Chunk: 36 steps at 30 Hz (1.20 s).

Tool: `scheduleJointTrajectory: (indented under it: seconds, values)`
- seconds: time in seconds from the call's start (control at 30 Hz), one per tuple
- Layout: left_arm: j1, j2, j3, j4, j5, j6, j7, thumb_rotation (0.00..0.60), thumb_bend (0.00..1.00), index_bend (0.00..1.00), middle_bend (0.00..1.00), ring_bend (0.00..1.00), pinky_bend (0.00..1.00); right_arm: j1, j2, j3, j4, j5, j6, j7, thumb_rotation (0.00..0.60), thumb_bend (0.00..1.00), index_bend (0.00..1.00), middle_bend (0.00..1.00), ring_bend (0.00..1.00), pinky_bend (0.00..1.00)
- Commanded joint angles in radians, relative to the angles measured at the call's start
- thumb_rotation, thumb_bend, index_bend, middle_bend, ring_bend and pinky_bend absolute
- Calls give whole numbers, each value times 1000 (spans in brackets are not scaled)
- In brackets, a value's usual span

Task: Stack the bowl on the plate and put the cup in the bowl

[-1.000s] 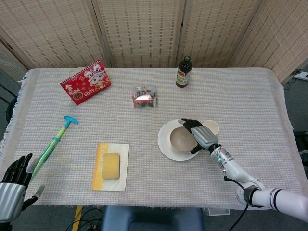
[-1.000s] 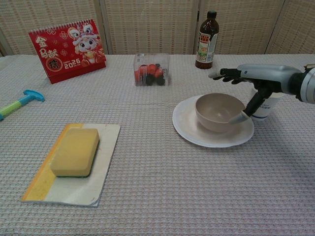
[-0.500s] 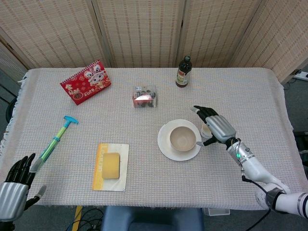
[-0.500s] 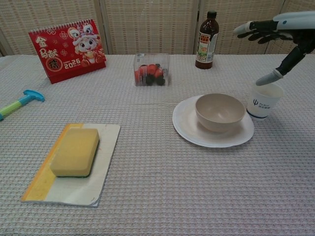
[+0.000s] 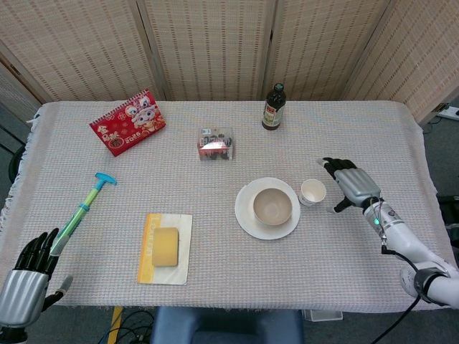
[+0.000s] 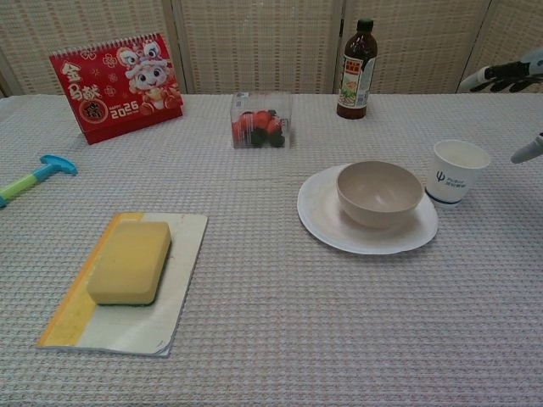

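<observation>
A beige bowl (image 5: 272, 206) (image 6: 379, 192) sits on the white plate (image 5: 245, 217) (image 6: 323, 219) right of the table's middle. A white paper cup (image 5: 313, 192) (image 6: 456, 170) with a blue logo stands upright on the cloth just right of the plate. My right hand (image 5: 353, 187) hovers open to the right of the cup, apart from it; only its fingertips (image 6: 526, 153) show at the right edge of the chest view. My left hand (image 5: 29, 281) hangs open off the table's front left corner, holding nothing.
A dark bottle (image 5: 272, 107) stands at the back. A clear box of fruit (image 5: 216, 143) lies behind the plate. A red calendar (image 5: 128, 122) is at the back left, a blue-green syringe toy (image 5: 82, 208) at the left, a yellow sponge (image 5: 166, 246) on a card at the front.
My right hand moved away from the bowl, rose and swung right past the cup. The bowl stays on the plate. The left hand has barely moved.
</observation>
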Motion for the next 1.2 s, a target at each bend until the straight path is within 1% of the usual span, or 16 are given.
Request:
scheduleJointTrajectory:
  seconds: [0.03, 0.27, 0.37, 0.5, 0.77, 1.1, 1.2]
  values:
    - [1, 1, 0, 0, 0, 3, -1, 600, 314, 0, 0, 0, 157, 11, -4, -13, 5, 22, -8, -26, 600, 63, 0, 0, 0, 0]
    - [2, 3, 0, 0, 0, 9, -6, 600, 314, 0, 0, 0, 157, 28, -43, -33, 44, 76, -33, -50, 600, 64, 15, 0, 0, 0]
    - [2, 4, 0, 0, -1, 9, -7, 600, 314, 0, 0, 0, 156, 33, -73, -39, 71, 83, -46, -45, 600, 63, 20, 0, 0, 0]
    - [2, 5, 0, 1, -3, 9, -8, 600, 314, 0, 0, 0, 157, 40, -116, -42, 111, 77, -63, -34, 600, 63, 61, 0, 0, 0]
    - [4, 9, 0, 1, -2, 18, -17, 600, 314, 0, 0, 0, 157, 44, -157, -41, 148, 73, -47, -35, 600, 82, 134, 0, 0, 0]
    - [2, 8, 3, 2, 0, 14, -17, 600, 314, 0, 0, 0, 156, 52, -190, -25, 191, 85, -50, -13, 600, 91, 139, 0, 0, 0]
    - [2, 8, 4, 3, 1, 13, -17, 600, 314, 0, 0, 0, 157, 60, -205, -16, 209, 96, -53, -7, 600, 95, 167, 1, 0, 0]
